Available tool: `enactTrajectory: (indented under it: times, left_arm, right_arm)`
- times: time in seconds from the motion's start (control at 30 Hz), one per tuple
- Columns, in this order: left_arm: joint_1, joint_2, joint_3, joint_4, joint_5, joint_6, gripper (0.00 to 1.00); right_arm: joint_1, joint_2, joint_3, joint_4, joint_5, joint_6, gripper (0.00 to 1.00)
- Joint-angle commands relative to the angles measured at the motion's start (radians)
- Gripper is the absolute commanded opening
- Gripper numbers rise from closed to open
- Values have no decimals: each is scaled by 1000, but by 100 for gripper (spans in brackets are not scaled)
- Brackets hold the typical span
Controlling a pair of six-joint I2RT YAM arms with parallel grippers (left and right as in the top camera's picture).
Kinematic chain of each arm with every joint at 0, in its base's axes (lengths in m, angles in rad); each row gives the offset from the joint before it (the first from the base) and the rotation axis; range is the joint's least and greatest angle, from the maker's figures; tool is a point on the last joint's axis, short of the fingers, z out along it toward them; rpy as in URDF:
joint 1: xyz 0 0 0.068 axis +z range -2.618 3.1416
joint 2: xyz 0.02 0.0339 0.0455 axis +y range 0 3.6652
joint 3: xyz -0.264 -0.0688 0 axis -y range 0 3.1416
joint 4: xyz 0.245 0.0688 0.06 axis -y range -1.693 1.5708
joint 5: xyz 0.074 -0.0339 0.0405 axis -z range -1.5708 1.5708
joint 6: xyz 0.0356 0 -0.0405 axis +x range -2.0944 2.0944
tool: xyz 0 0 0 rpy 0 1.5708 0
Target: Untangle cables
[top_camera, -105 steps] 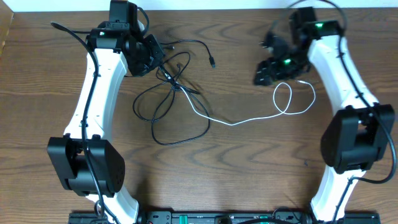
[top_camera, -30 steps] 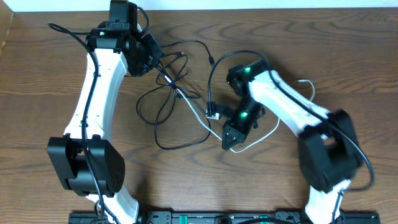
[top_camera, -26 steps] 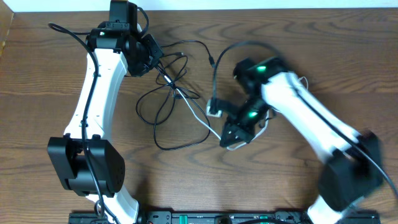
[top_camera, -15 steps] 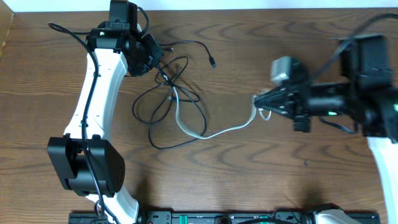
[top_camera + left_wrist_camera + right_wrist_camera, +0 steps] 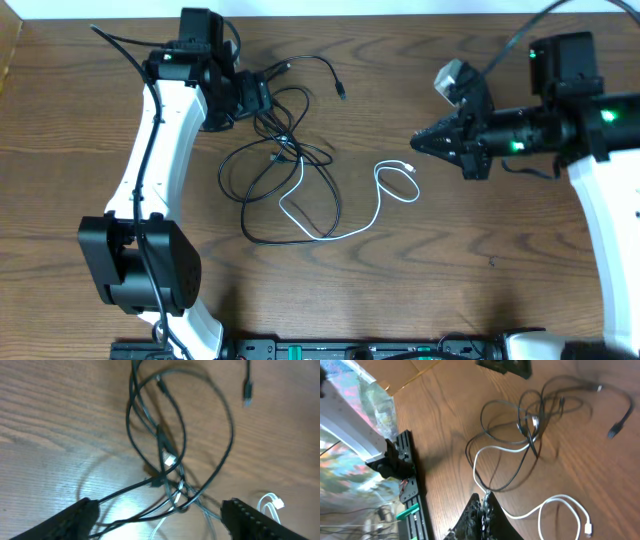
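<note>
White cable (image 5: pixel 345 234) is trailing rightward from the black tangle (image 5: pixel 285 150) under the spread left gripper (image 5: pixel 156 507), its plug (image 5: pixel 412 168) lying nearest the right gripper (image 5: pixel 418 143), pressed shut.

My left gripper (image 5: pixel 256 100) sits at the top edge of the black cables (image 5: pixel 283 150) looped on the table (image 5: pixel 450 270). The white cable (image 5: pixel 340 236) trails right from them. Its plug lies near my right gripper (image 5: pixel 418 143), which is pinched together.
</note>
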Motion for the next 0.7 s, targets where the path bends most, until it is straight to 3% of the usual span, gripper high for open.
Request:
enactTrajectory:
  times: [0.0, 0.2, 0.4, 0.57, 0.67]
  left_arm:
    - [-3, 20, -53, -11, -13, 35, 78]
    - [-5, 20, -133, -7, -18, 50, 77]
    - [-5, 20, -143, 8, -19, 50, 77]
    - [-8, 20, -154, -47, -18, 107, 78]
    - [-2, 20, -183, -37, -36, 113, 78]
  right_arm:
    - [0, 68, -5, -1, -1, 24, 1]
    - [28, 147, -5, 13, 60, 38, 1]
    - [131, 255, -5, 97, 177, 202, 2]
    - [228, 331, -5, 109, 251, 241, 10]
    - [290, 369, -5, 86, 293, 241, 24]
